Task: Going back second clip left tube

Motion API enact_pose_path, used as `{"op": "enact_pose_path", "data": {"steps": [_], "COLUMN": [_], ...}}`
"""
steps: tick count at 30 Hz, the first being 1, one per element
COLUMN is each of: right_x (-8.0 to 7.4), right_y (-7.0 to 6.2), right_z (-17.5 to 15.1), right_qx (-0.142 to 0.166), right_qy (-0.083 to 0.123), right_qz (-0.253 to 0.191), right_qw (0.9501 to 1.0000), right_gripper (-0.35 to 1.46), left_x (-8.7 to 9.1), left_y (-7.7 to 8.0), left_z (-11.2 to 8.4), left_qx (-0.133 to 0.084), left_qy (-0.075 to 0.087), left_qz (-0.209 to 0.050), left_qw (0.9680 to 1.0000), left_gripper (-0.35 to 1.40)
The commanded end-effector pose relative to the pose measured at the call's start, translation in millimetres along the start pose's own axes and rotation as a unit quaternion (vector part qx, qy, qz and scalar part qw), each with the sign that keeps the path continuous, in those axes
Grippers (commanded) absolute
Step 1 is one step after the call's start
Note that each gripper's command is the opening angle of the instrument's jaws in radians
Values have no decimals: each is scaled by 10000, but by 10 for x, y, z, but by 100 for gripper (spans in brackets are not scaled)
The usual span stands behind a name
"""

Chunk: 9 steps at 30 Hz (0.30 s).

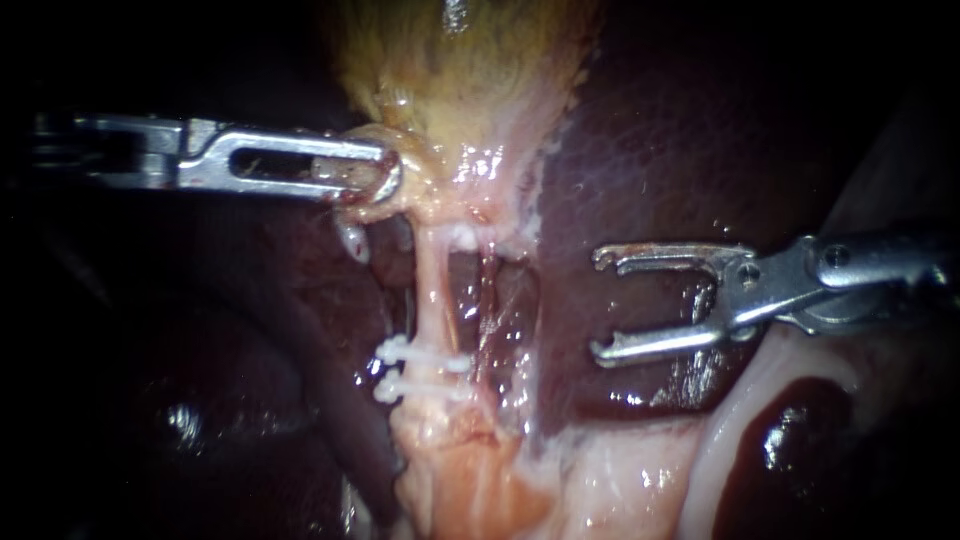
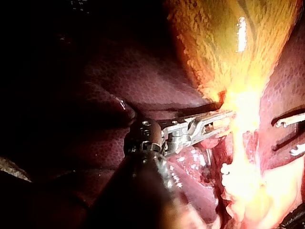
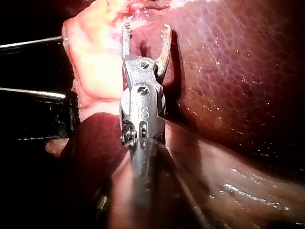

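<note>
The slim pale-pink left tube (image 1: 430,290) runs from 12 to 6 o'clock at mid-view, with two small white clips (image 1: 420,353) across its lower stretch. At 11 o'clock from them, the steel left instrument (image 1: 385,172) has its claw clamped on pale tissue at the neck of the yellow gallbladder (image 1: 470,70). The steel right instrument (image 1: 600,305) stands at 3 o'clock, over the dark-red liver (image 1: 650,150), with its claw apart and empty. Clipping looks finished, so this is the retreat. The next move calls for backing toward 3 o'clock, clear of the liver.
</note>
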Motion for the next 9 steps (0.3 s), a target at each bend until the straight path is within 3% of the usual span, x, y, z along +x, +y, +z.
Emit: {"op": "enact_pose_path", "data": {"steps": [1,9], "right_x": [0,2], "right_y": [0,-2], "right_z": [0,2], "right_qx": [13,39], "right_qy": [2,5], "right_qz": [0,2], "right_qw": [10000,10000], "right_gripper": [50,50], "left_x": [-1,-2], "left_y": [-1,1], "left_z": [1,-2], "left_qx": [4,-12], "left_qy": [-29,-45], "left_qz": [8,10], "left_qw": [10000,10000], "left_gripper": [-35,-35]}}
